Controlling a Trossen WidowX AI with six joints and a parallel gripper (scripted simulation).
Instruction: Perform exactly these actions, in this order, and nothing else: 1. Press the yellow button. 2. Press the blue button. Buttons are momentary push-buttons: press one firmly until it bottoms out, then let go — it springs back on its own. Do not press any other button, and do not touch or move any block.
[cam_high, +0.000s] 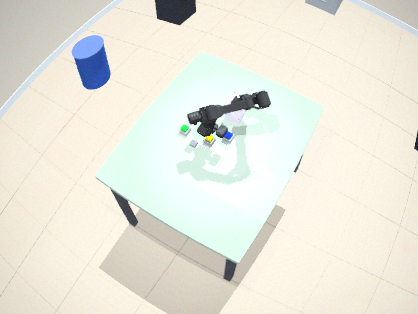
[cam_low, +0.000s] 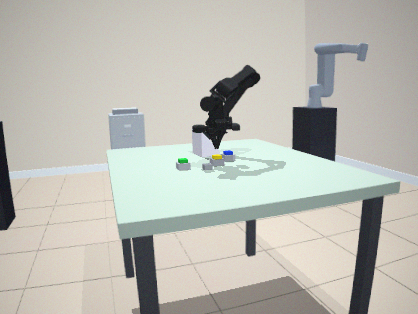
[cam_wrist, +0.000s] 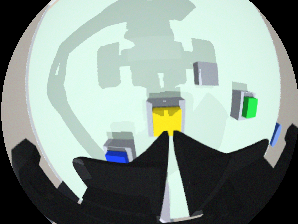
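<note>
The yellow button (cam_high: 209, 139) (cam_low: 217, 157) (cam_wrist: 167, 120) sits on a grey base, its cap raised. The blue button (cam_high: 228, 135) (cam_low: 228, 153) (cam_wrist: 117, 157) sits beside it on its own grey base, partly behind a finger in the wrist view. My gripper (cam_low: 216, 147) (cam_wrist: 170, 135) is shut and empty, fingertips down. It is just above and behind the yellow button; in the wrist view the tips overlap the cap's near edge. Whether they touch it I cannot tell. The fingertips are hidden in the top view.
The green button (cam_high: 185, 128) (cam_low: 183, 161) (cam_wrist: 250, 107) stands to the other side of the yellow one. A small grey block (cam_high: 193, 144) (cam_low: 207, 167) (cam_wrist: 206, 73) lies between them, further forward. A pale wedge-like object (cam_high: 235, 116) (cam_low: 201, 144) stands behind the buttons.
</note>
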